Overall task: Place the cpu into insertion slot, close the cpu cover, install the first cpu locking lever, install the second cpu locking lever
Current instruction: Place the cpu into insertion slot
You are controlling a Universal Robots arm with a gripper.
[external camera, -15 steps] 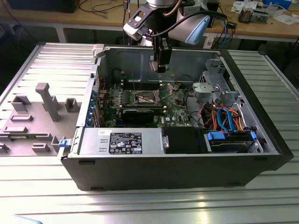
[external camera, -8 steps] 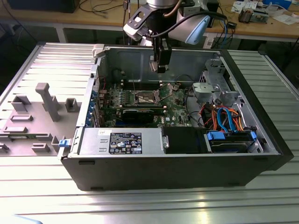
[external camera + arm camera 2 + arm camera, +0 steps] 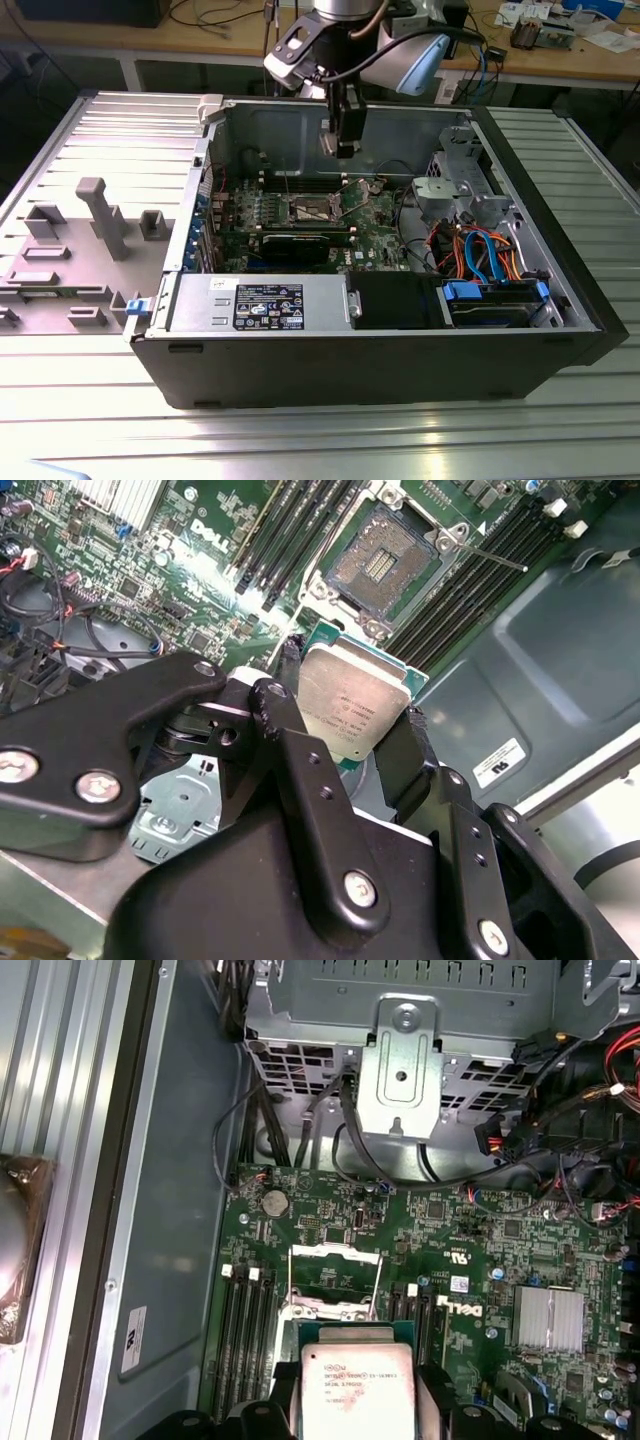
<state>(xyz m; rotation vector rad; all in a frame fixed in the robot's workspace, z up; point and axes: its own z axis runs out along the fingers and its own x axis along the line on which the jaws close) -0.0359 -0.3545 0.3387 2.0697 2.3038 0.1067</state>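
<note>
Above the open computer case [image 3: 400,372], the gripper [image 3: 341,145] hangs over the green motherboard [image 3: 470,1250]; it is clenched on the cpu [image 3: 350,712], whose two opposite edges sit between the black fingers [image 3: 400,755]. The cpu is held clear of the board, its silver-grey top facing the cameras in both wrist views, with nothing touching it but the finger pads; it is not yet seated. The insertion slot [image 3: 378,558] lies near it on the board, just beyond its far edge in the second wrist view; the slot's contact field is bare, with nothing closed over it, and a thin metal locking lever [image 3: 490,557] stands swung out beside it. Judgement on handling: the chip looks light, thin and stiff, so weight is no concern; the smooth metal top would likely be slippery under a pad, so the edge grip seen here appears to be the sound one; the underside and the slot's fine contacts are probably fragile, and any tilt or sideways scrape at contact could bend them. Whether the chip's corners are squared to the slot cannot be told from these views.
</note>
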